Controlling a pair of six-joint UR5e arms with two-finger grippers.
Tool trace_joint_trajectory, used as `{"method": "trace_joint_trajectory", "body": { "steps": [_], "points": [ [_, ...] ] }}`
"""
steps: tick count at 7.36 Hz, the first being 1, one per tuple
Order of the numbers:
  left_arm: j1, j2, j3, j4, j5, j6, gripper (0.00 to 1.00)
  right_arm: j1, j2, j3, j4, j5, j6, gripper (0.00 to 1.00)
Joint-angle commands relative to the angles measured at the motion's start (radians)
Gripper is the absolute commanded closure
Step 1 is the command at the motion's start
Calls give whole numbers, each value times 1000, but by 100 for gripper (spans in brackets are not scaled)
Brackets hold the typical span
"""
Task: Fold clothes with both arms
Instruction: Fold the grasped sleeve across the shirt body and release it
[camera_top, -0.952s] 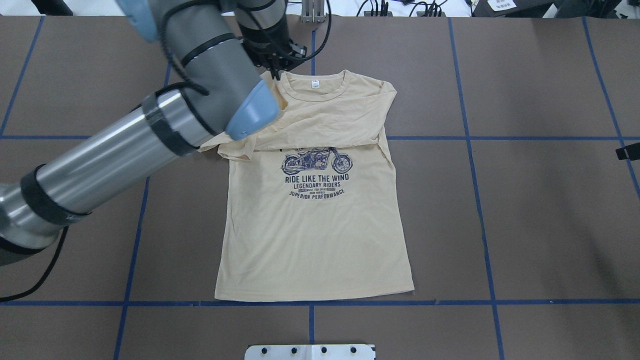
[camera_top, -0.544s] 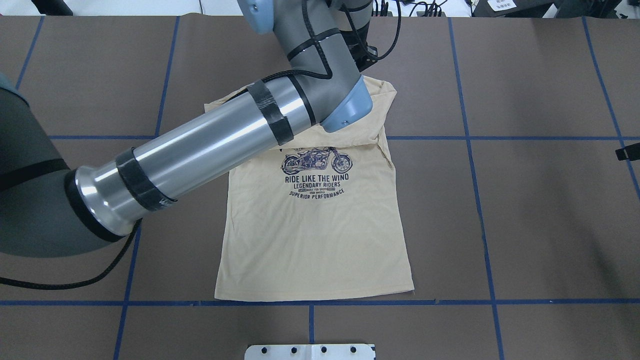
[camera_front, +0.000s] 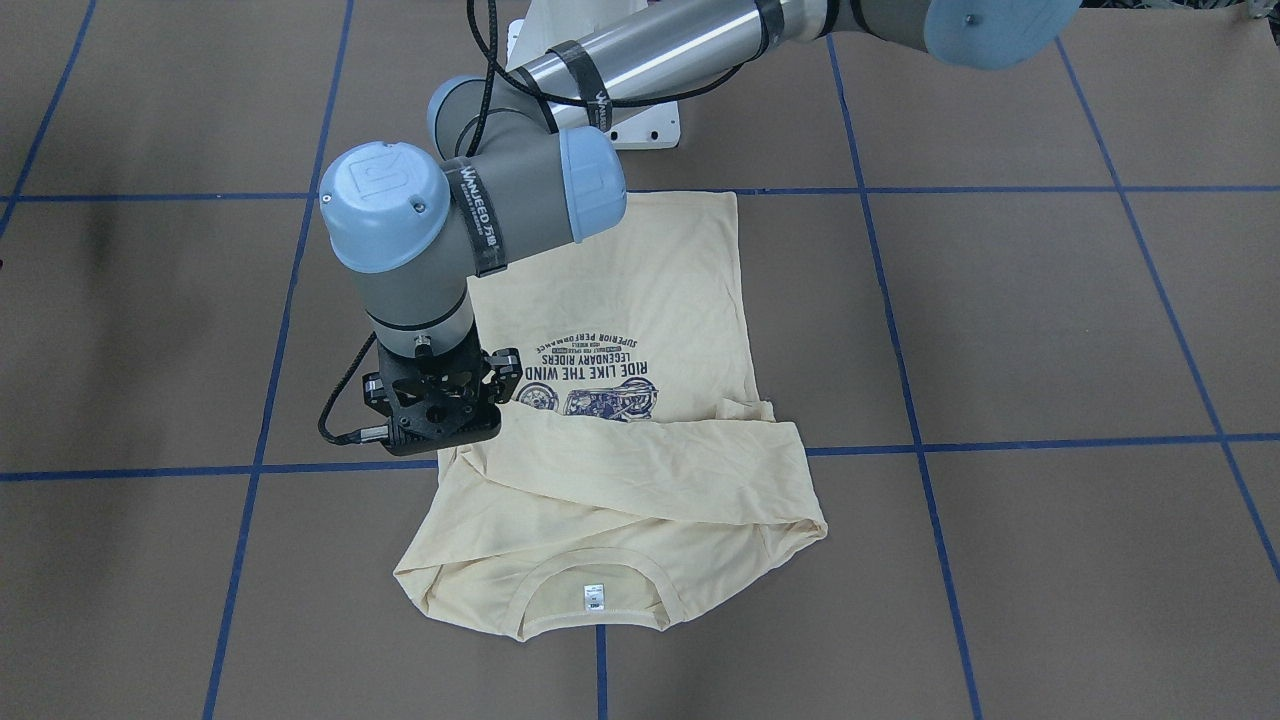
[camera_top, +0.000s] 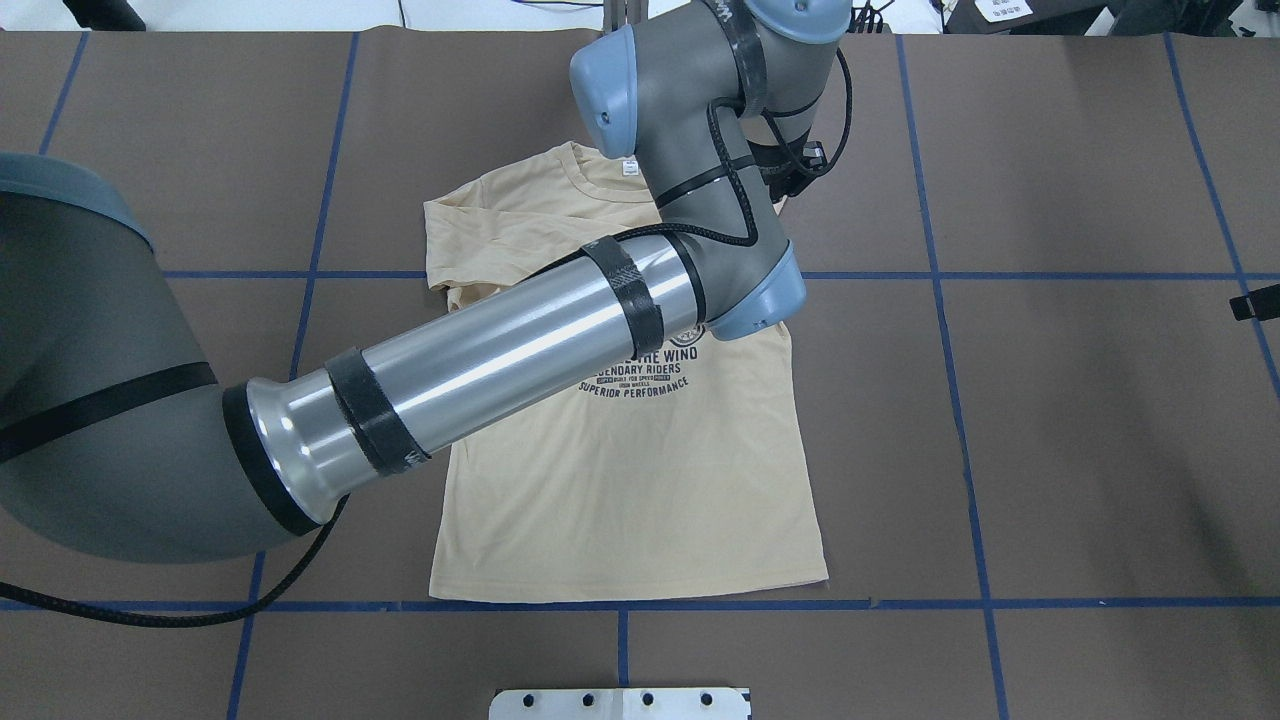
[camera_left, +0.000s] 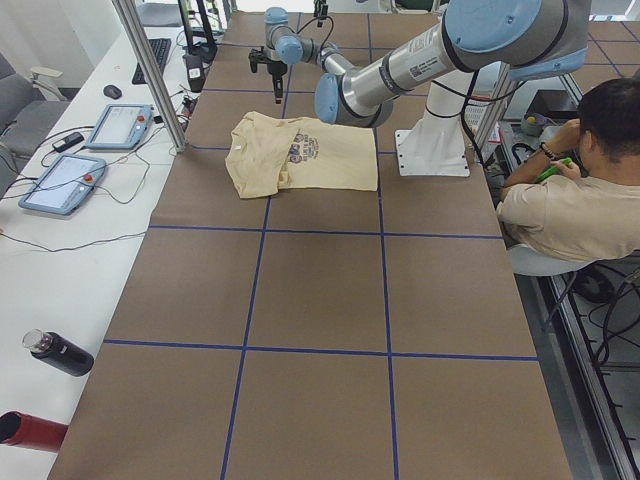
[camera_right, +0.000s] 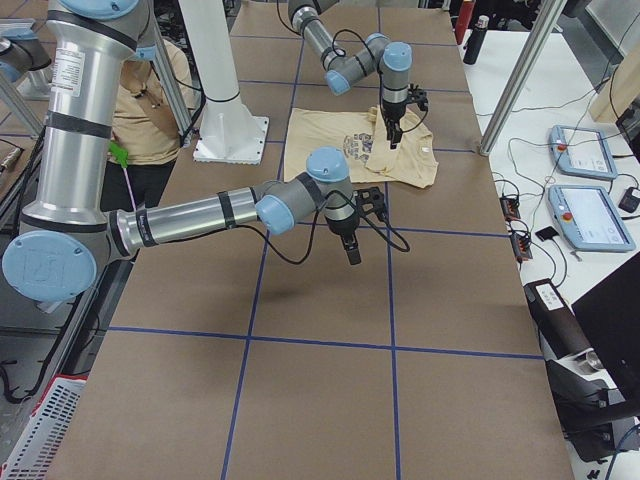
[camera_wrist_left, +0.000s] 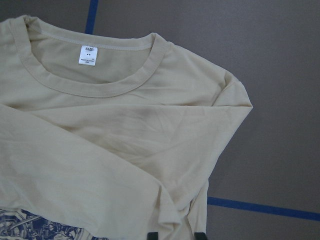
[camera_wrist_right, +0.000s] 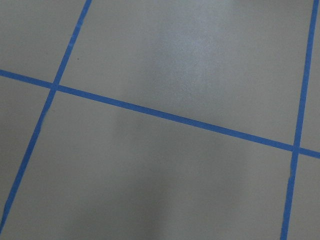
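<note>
The cream-yellow T-shirt (camera_top: 620, 480) lies flat on the brown table, print up, collar at the far side. Its sleeves (camera_front: 640, 470) are folded across the chest, and the white neck label (camera_wrist_left: 89, 55) shows. My left arm reaches across the shirt. Its gripper (camera_front: 440, 425) hangs over the shirt's right shoulder edge. In the left wrist view the gripper (camera_wrist_left: 176, 235) shows two fingertips (camera_wrist_left: 152, 234) standing apart over the cloth, open and holding nothing. My right gripper (camera_right: 352, 255) points down over bare table far to the right of the shirt. I cannot tell whether it is open or shut.
The white pedestal base (camera_top: 620, 703) sits at the near table edge. A seated person (camera_left: 580, 200) is beside it. Two teach pendants (camera_left: 70, 180) and bottles (camera_left: 60, 352) lie on the side bench. Blue tape lines (camera_wrist_right: 170, 117) grid the table.
My left arm has swung from the shirt's left shoulder across the collar to its right shoulder. The shirt has kept its place, but its left sleeve has been folded across the chest. The right gripper has not moved.
</note>
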Motion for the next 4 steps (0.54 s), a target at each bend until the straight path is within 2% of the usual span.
{"method": "trace_joint_trajectory", "body": {
  "steps": [1,2,4],
  "points": [
    [3,5,-31,-4,17,112,0,-2,10,9,2,3,24,0],
    [0,67,-118,4,16,208,0,-21,50,17,3,6,135,0],
    [-4,256,-392,81,16,310,0,-183,76,75,31,-61,370,0]
  ]
}}
